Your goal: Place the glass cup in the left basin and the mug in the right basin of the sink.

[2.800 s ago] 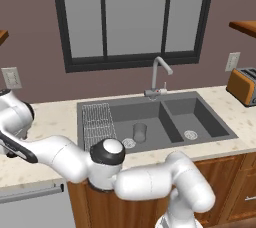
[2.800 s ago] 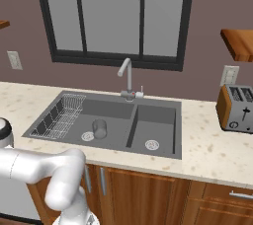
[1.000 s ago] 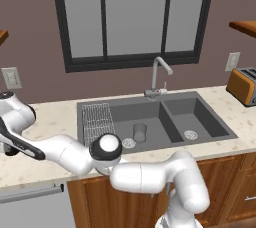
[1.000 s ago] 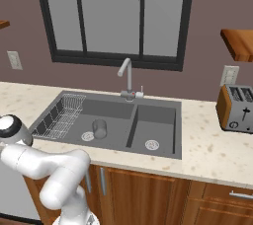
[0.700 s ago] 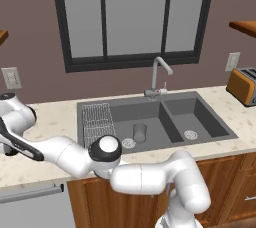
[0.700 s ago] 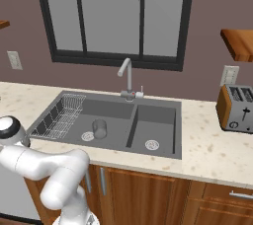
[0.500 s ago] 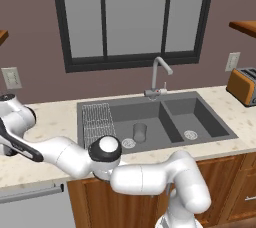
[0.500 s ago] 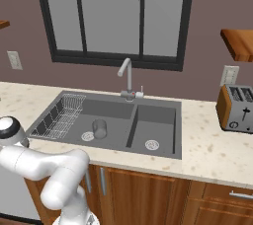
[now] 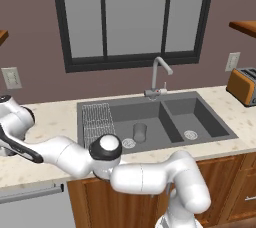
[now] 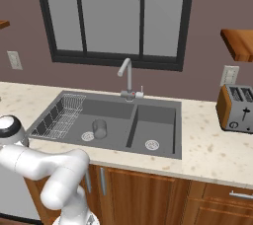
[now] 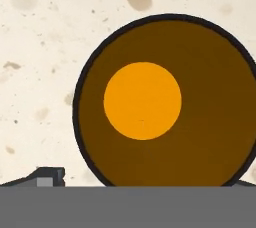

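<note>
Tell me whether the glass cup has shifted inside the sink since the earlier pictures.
No. The glass cup stands in the left basin beside the round drain, just as before, judged against the faucet and the wire rack.

1. A speckled beige tabletop (image 9: 55,117) runs along the brown wall.
2. A dark-framed window (image 10: 113,14) sits above it.
3. An orange toaster (image 10: 235,107) stands at the right end of the tabletop, below a wall outlet (image 10: 228,75).
4. Another outlet (image 9: 9,77) is on the left wall.
5. Wooden cabinets (image 10: 143,194) sit beneath.
</note>
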You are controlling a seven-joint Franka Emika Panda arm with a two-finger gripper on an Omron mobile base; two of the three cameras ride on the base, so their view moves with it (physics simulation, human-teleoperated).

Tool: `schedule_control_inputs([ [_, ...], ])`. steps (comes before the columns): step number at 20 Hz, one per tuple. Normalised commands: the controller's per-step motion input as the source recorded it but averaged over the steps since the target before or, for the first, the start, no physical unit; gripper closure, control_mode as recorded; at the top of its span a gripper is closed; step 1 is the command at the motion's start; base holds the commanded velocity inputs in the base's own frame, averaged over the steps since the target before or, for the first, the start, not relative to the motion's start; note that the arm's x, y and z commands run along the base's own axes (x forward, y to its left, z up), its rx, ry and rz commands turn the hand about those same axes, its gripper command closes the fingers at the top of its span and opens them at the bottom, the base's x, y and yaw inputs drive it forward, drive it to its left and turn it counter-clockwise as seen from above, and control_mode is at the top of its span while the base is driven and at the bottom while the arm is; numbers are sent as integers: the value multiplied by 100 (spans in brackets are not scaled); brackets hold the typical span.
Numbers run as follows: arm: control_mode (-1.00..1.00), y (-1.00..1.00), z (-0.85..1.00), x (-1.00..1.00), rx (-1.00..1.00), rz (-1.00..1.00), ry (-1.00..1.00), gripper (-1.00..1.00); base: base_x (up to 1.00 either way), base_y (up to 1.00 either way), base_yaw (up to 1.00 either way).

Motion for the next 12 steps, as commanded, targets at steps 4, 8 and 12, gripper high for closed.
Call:
schedule_control_inputs([
  [4, -100, 0, -2, 12, -11, 0, 9, -100, 0, 0, 0],
  [8, -100, 0, -1, 15, -7, 0, 3, -100, 0, 0, 0],
  [12, -100, 0, -3, 15, -2, 6, 0, -100, 0, 0, 0],
])
